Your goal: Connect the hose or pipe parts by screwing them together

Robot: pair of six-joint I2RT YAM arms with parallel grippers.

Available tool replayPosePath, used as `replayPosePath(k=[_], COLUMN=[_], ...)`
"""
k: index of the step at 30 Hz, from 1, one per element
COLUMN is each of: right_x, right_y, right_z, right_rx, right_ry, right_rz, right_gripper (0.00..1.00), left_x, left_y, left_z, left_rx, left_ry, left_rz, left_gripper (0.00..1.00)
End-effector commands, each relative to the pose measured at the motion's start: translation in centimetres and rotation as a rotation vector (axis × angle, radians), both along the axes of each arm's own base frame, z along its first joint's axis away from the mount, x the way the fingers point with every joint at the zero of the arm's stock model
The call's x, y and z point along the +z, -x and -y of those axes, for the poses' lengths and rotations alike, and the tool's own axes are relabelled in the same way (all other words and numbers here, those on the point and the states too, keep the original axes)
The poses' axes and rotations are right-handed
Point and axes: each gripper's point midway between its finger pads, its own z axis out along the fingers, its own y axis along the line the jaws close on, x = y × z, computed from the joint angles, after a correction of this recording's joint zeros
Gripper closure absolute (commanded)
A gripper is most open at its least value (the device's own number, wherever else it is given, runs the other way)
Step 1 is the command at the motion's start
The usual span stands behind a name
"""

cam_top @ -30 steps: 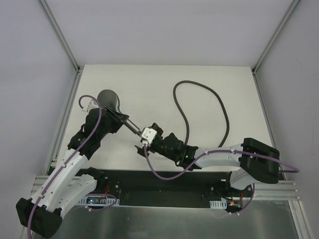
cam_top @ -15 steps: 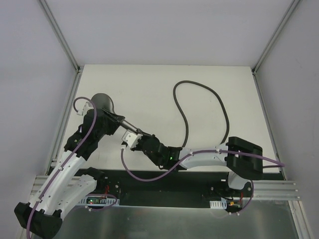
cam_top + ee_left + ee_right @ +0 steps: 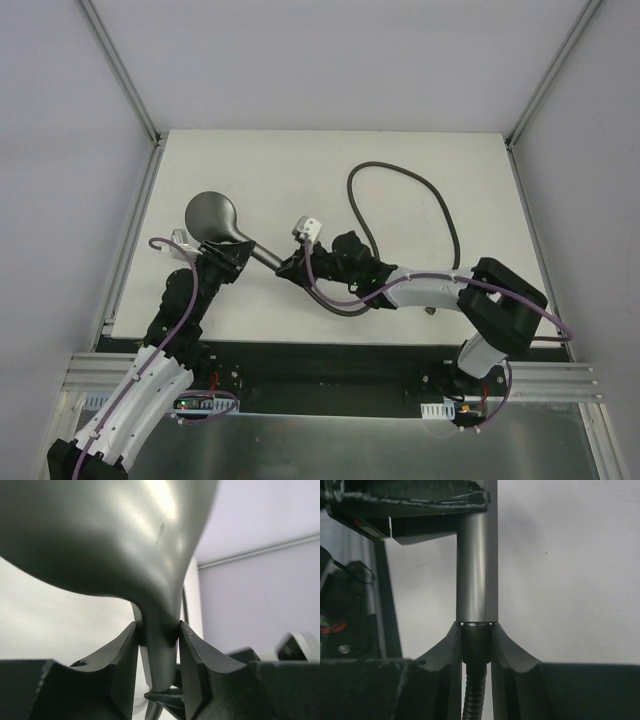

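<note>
Left hand (image 3: 159,632) clenched on grey shower head (image 3: 212,215) handle; right hand (image 3: 477,642) grasping hose fitting (image 3: 477,652).

text: none readable | labels: none | numbers: none (any print too small to tell)

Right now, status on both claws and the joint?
Left claw shut on shower head handle. Right claw shut on hose fitting, butted against handle end. Nothing blocking.

The shower head (image 3: 100,535) runs off the top edge of the left wrist view. From above, the hose (image 3: 350,190) vanishes beneath the right arm (image 3: 430,290), and its joint with the shower head is too small to judge.
</note>
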Motion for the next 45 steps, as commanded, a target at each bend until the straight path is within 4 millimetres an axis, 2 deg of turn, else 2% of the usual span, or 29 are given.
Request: replayPosePath(k=[1,2,3,6,7,8,9,11,12,14,16,18,19,21,25,26,28,29,30,31,33,34,35,36,37,38,40,41,45], right_x=[9.3,9.6,9.8,8.6,8.3,8.0,7.5,6.2,6.7,4.9,5.0,4.8,4.4,4.1,2.5,1.8,1.0,0.5,0.3,0.3,1.4,2.0,2.5,3.8,3.2,5.5,6.7,8.5,11.4], right_y=[2.3,2.0,1.0,1.0,0.9,0.7,0.5,-0.3,-0.4,-0.9,-0.9,-1.2,-1.6,-2.1,-3.7,-3.9,-5.4,-5.1,-5.2,-5.8,-4.9,-4.9,-3.9,-3.8,-3.2,-2.9,-2.8,-2.3,-0.5], right_z=[0.1,0.6,1.1,1.2,1.2,1.3,1.6,1.9,2.2,2.7,3.2,3.8,4.1,4.5,5.7,6.5,8.3,9.7,10.6,12.1,14.5,15.8,18.0,19.0,21.0,22.3,25.7,27.1,29.8], right_rx=[0.291,0.306,0.307,0.314,0.302,0.285,0.255,0.189,0.173,0.114,0.097,0.068,0.031,-0.003,-0.147,-0.197,-0.342,-0.396,-0.437,-0.506,-0.550,-0.591,-0.620,-0.650,-0.693,-0.708,-0.855,-0.891,-0.909], right_ry=[-0.563,-0.610,-0.659,-0.632,-0.628,-0.624,-0.607,-0.560,-0.556,-0.479,-0.452,-0.429,-0.425,-0.416,-0.359,-0.322,-0.275,-0.217,-0.189,-0.157,-0.097,-0.073,-0.020,-0.015,0.056,0.015,0.003,-0.059,-0.139], right_rz=[-0.326,-0.354,-0.366,-0.402,-0.392,-0.388,-0.394,-0.372,-0.345,-0.325,-0.295,-0.269,-0.268,-0.268,-0.281,-0.299,-0.290,-0.307,-0.303,-0.270,-0.247,-0.226,-0.220,-0.205,-0.200,-0.149,-0.142,-0.122,-0.093], right_gripper=[0.99,0.99,0.99,0.99,0.96,0.87,0.69,0.54,0.41,0.33,0.34,0.51,0.53,0.52,0.40,0.38,0.32,0.13,0.04,0.04,0.04,0.04,0.04,0.04,0.04,0.04,0.04,0.04,0.04], left_x=[5.6,6.2,5.3,4.7,4.6,4.5,4.1,3.4,3.2,3.2,3.6,3.6,2.8,2.5,0.3,0.5,0.1,-0.1,0.0,0.1,1.4,1.8,3.3,3.6,4.2,5.3,6.6,7.1,9.3], left_y=[1.4,1.7,1.7,1.6,1.5,1.4,0.8,0.3,0.1,-0.4,-0.4,-0.5,-0.7,-0.9,-0.9,-1.0,-1.0,-0.8,-0.6,-0.4,0.0,0.1,0.0,0.2,0.3,0.4,0.8,1.1,2.8], left_z=[2.7,3.0,3.2,3.6,3.6,3.7,3.3,2.8,2.6,1.8,1.6,1.5,1.0,0.7,0.1,0.3,0.2,0.1,0.5,0.6,1.2,1.1,1.1,0.9,0.8,0.5,-0.2,-0.3,-0.6], left_rx=[-0.181,-0.202,-0.213,-0.234,-0.235,-0.234,-0.205,-0.176,-0.165,-0.123,-0.111,-0.106,-0.081,-0.066,-0.061,-0.078,-0.107,-0.126,-0.166,-0.209,-0.277,-0.286,-0.287,-0.300,-0.300,-0.286,-0.263,-0.262,-0.270], left_ry=[0.035,0.040,0.034,0.017,0.010,0.008,-0.006,-0.046,-0.072,-0.106,-0.124,-0.132,-0.153,-0.165,-0.255,-0.283,-0.354,-0.394,-0.417,-0.470,-0.506,-0.531,-0.537,-0.564,-0.577,-0.585,-0.611,-0.616,-0.624], left_rz=[0.368,0.415,0.409,0.394,0.389,0.373,0.323,0.261,0.228,0.210,0.215,0.195,0.154,0.115,-0.015,-0.043,-0.088,-0.147,-0.159,-0.154,-0.144,-0.133,-0.099,-0.086,-0.069,-0.038,0.010,0.032,0.158], left_gripper=[1.00,1.00,1.00,1.00,1.00,1.00,1.00,1.00,1.00,1.00,1.00,1.00,1.00,1.00,1.00,1.00,0.91,0.86,0.75,0.65,0.48,0.13,0.04,0.01,0.01,0.01,0.01,0.01,0.01])
